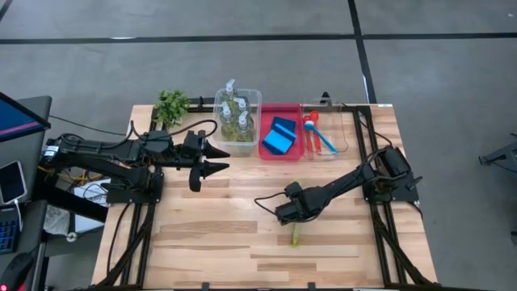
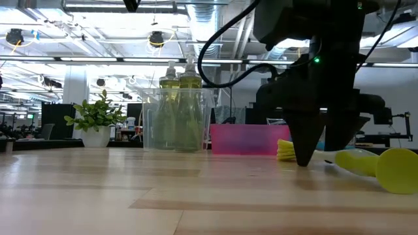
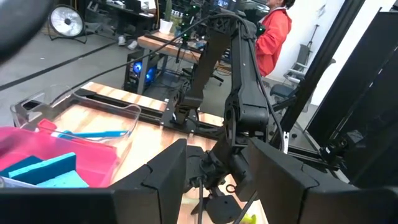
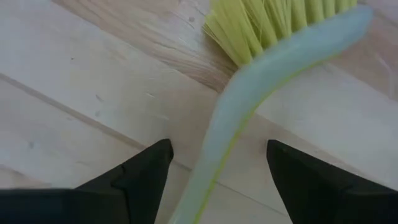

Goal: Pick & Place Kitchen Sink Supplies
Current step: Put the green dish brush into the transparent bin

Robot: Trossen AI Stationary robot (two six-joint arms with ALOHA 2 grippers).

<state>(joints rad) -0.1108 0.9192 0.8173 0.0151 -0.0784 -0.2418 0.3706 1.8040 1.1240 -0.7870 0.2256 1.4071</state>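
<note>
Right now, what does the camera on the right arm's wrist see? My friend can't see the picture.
A yellow-green brush lies on the wooden table, bristles at one end and its pale handle running down between the two dark fingers of the right gripper. The fingers are spread apart on either side of the handle, not squeezing it.

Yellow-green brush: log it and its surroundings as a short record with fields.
brush: yellow-green brush lying flat on the wooden table, not held
right tool: right tool open, low over the brush handle, one finger on each side
left tool: left tool open, empty, above the table near the soap tub
soap tub: clear tub holding pump bottles
red tray: red tray holding blue sponges
brush tub: clear tub with a red brush and a blue brush
</note>
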